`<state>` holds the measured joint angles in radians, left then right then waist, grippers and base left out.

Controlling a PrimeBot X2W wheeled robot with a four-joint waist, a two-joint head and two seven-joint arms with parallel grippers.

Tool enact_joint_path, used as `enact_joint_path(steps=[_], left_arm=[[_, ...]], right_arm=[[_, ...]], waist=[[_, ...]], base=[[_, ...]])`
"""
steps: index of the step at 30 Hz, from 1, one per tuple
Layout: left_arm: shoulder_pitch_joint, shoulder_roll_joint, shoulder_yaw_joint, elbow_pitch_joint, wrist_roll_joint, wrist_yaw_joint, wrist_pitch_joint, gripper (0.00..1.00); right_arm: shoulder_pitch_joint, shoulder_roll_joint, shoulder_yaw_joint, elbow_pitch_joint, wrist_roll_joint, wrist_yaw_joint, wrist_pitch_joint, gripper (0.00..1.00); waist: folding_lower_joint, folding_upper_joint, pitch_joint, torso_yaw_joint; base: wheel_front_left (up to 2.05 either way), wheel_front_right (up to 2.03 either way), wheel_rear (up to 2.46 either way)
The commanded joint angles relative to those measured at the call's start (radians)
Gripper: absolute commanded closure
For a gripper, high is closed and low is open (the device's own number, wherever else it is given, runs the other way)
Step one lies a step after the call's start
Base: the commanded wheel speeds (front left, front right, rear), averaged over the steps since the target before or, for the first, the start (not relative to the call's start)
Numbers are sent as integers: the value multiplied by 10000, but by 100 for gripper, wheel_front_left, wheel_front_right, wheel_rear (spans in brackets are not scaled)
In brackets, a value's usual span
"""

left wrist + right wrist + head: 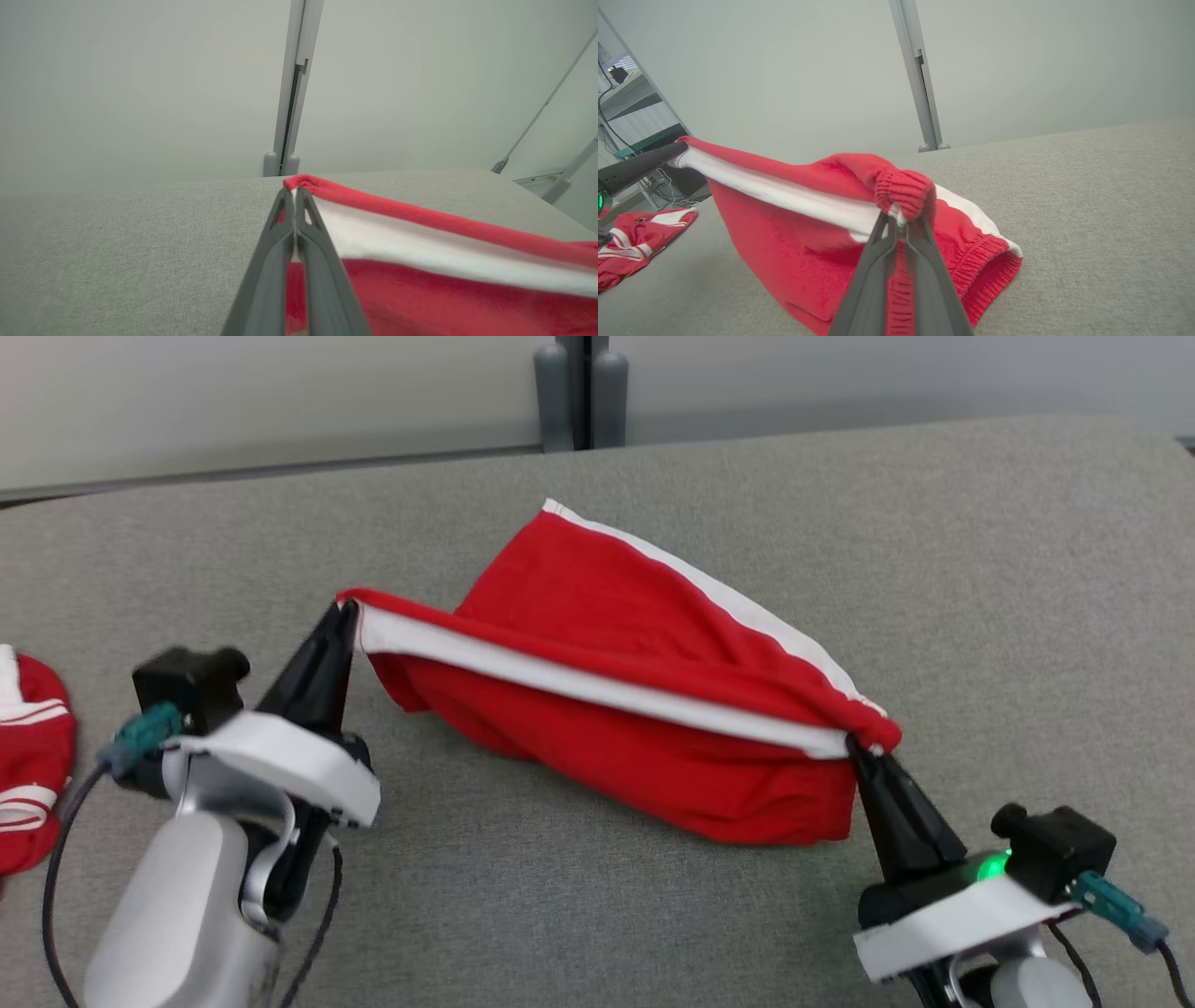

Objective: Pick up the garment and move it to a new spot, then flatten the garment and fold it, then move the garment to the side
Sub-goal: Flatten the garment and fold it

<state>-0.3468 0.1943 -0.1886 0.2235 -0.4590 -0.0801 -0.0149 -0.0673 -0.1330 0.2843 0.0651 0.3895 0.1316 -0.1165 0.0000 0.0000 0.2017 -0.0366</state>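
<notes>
- I see the left gripper [345,616] pinching one garment [616,653] corner.
- I see the right gripper [857,751] pinching the other; it spans between both jaws, sagging onto the surface [1008,579].

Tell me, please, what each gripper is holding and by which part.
Both are shut on the red garment: the left gripper pinches one end of its white-striped edge, the right gripper the other end, at the ribbed band.
</notes>
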Motion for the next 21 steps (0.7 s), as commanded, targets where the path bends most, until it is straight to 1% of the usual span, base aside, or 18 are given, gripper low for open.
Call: enact_joint_path(steps=[1, 6, 11, 15, 19, 20, 21], left_arm=[[-512, 74, -10, 306, 40, -66, 39, 100], [-2553, 135, -289, 1988, 113, -278, 179, 100], [-4273, 164, -669, 3800, 128, -420, 246, 100], [-5263, 88, -955, 5115, 62, -480, 101, 100], [-6021, -15, -1233, 6138, -55, -506, -88, 100], [-6154, -3, -1288, 6339, -85, -513, -198, 100], [-6291, 8, -1344, 6548, -128, -518, -302, 100]], right_arm=[[-345, 77, -86, 210, -18, -17, -140, 100], [-1566, 493, -207, 1150, 235, -19, -706, 100], [-2645, 737, 177, 2060, 862, -19, -1051, 100], [-3316, 791, 597, 2686, 1110, -17, -1268, 100], [-3724, 802, 1010, 3065, 1589, -17, -1424, 100], [-3828, 807, 1104, 3121, 1540, -17, -1436, 100], [-3921, 802, 1199, 3131, 1483, -17, -1472, 74]], waist=[[0, 0, 900, -415], [0, 0, 1769, -865], [0, 0, 2430, -1429], [0, 0, 2708, -1819], [0, 0, 2912, -2093], [0, 0, 2942, -2156], [0, 0, 2966, -2223]], base=[[0, 0, 0], [0, 0, 0], [0, 0, 0], [0, 0, 0], [0, 0, 0], [0, 0, 0], [0, 0, 0]])
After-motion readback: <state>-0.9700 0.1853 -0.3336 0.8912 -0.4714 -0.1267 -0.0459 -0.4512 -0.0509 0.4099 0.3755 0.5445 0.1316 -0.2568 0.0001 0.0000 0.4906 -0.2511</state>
